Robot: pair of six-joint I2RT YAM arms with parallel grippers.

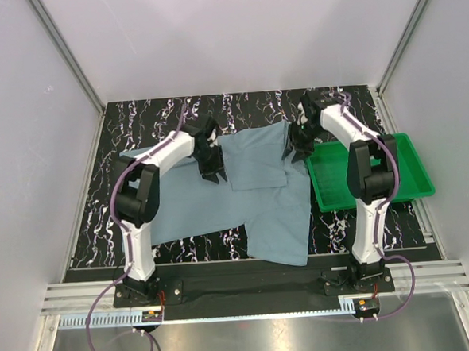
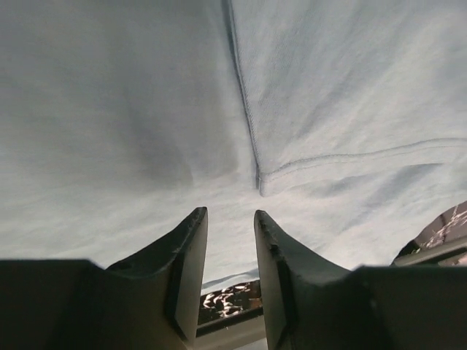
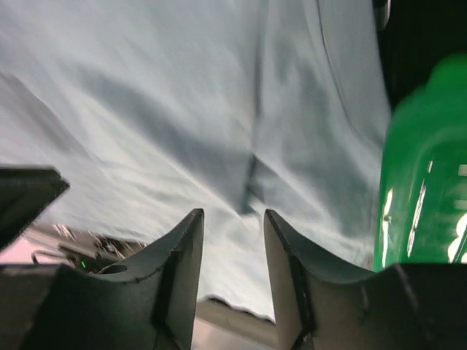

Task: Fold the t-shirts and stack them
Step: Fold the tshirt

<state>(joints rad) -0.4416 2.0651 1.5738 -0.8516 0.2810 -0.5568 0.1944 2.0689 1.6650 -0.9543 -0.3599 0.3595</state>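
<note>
- Leftward, the left gripper [image 2: 230, 213] hovers above the t-shirt [image 1: 264, 209], jaws slightly parted and empty.
- Dusty blue-grey and softly creased, the t-shirt lies mid-table, one panel folded over its middle.
- The right gripper [image 3: 233, 213], jaws also narrowly apart and empty, hangs at the shirt's edge beside the green tray [image 1: 414, 182].

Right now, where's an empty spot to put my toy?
Bare table lies in the far left corner, behind the shirt, and along the near left edge. The green tray looks empty too. Crowded middle: left gripper and right gripper over the shirt.
</note>
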